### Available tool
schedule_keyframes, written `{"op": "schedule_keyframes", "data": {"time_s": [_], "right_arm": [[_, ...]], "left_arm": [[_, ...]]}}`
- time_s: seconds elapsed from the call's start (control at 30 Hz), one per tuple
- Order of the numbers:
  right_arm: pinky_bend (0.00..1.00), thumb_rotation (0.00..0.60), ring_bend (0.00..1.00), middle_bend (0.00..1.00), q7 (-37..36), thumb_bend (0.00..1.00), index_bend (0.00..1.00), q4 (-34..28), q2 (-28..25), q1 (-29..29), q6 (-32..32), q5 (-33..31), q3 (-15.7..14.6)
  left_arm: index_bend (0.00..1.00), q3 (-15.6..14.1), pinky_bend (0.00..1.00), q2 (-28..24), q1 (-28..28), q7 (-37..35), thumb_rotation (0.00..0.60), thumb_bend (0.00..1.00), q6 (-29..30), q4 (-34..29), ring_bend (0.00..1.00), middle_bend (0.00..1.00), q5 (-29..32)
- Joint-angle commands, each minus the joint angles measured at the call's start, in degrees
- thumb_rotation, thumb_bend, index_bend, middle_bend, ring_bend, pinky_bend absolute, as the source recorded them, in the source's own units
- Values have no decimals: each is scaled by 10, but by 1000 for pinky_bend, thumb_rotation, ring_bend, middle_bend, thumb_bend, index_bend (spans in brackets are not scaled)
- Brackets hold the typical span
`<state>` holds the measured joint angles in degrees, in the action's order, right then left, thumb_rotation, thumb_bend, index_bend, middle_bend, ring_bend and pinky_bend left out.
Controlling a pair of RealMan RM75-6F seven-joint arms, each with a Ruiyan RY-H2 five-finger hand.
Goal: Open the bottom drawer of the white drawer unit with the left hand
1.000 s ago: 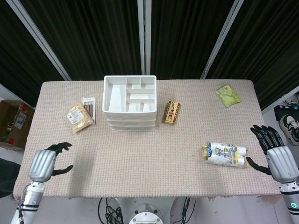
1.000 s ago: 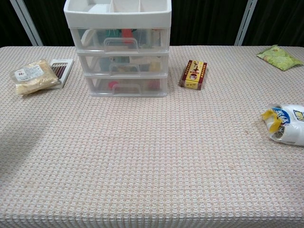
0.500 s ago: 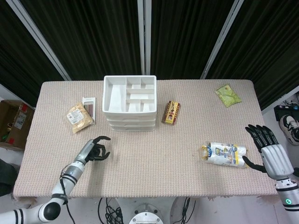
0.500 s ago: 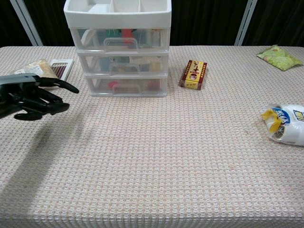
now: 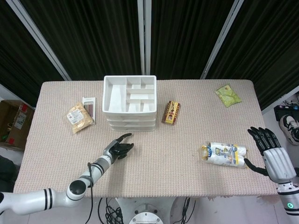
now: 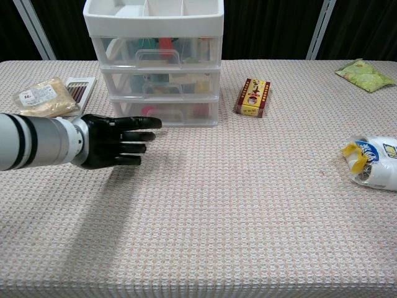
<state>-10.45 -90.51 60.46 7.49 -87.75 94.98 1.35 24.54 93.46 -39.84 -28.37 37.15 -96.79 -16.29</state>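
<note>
Head view: beige woven table (image 5: 154,158) backed by black curtains (image 5: 93,32)

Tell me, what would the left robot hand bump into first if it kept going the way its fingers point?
Probably the bottom drawer of the white drawer unit. The left robot hand points up-table toward its front, with only bare table between, though exact aim is hard to judge.

We see the left hand (image 6: 115,141) with black fingers on a silver, black-banded forearm; right hand (image 5: 271,151) black-fingered, silver-backed.
</note>
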Motion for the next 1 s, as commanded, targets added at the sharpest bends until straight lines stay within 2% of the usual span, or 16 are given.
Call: {"op": "schedule_keyframes", "data": {"time_s": [0.03,0.27,0.57,0.73,1.0], "right_arm": [[0,600,0,72,0,174,0,0,-1,-1,-1,0,0],[0,600,0,72,1,174,0,-3,-5,-3,-3,-1,0],[0,600,0,72,-3,174,0,0,-5,-4,0,-6,0],[0,600,0,72,-3,174,0,0,-5,-5,1,-8,1],[0,600,0,73,-2,174,0,1,-4,-5,3,-11,1]], "left_arm": [[121,15,1000,19,-14,-15,600,385,0,21,914,787,24],[120,26,1000,38,-31,-18,600,386,7,49,914,790,63],[127,56,1000,52,-25,-50,600,396,-22,74,914,795,94],[164,71,1000,58,-22,-67,600,408,-37,90,914,799,110],[302,81,1000,66,-26,-74,600,411,-45,113,914,813,121]]}}
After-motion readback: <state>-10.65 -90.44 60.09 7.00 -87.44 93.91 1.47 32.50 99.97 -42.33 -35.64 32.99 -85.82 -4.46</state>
